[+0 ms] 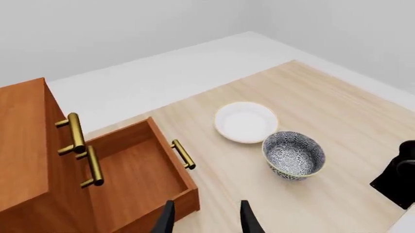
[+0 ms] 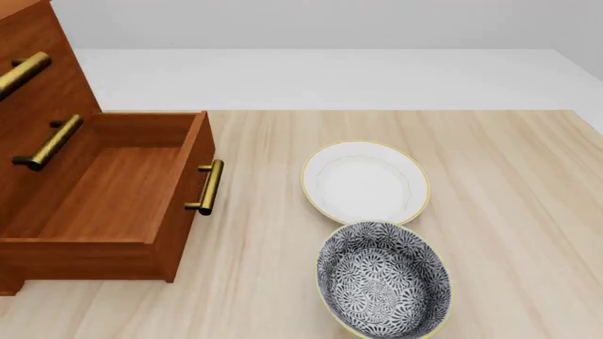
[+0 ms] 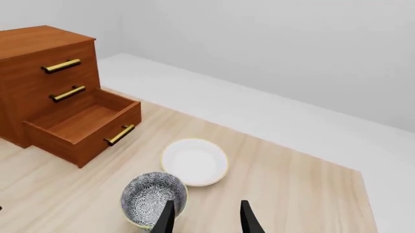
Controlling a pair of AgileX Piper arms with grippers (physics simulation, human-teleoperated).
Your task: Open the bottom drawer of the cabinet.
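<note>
**Bottom drawer stands pulled out**

At the left of the front view, the bottom drawer (image 2: 113, 201) juts from the cabinet (image 2: 42, 85). You judge it rigid and sliding; its brass handle (image 2: 209, 187) is the hold. Both the left tool (image 1: 206, 218) and right tool (image 3: 206, 218) hang parted, empty. The white plate (image 2: 366, 182) and patterned bowl (image 2: 382, 279) sit right of the drawer on the counter (image 2: 499, 176).

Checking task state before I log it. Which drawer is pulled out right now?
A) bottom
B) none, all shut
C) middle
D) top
A: the bottom drawer stands pulled out from the cabinet, its inside showing and nothing in it, while the two upper fronts sit flush. Both grippers, left and right, hang open away from its handle.
</note>
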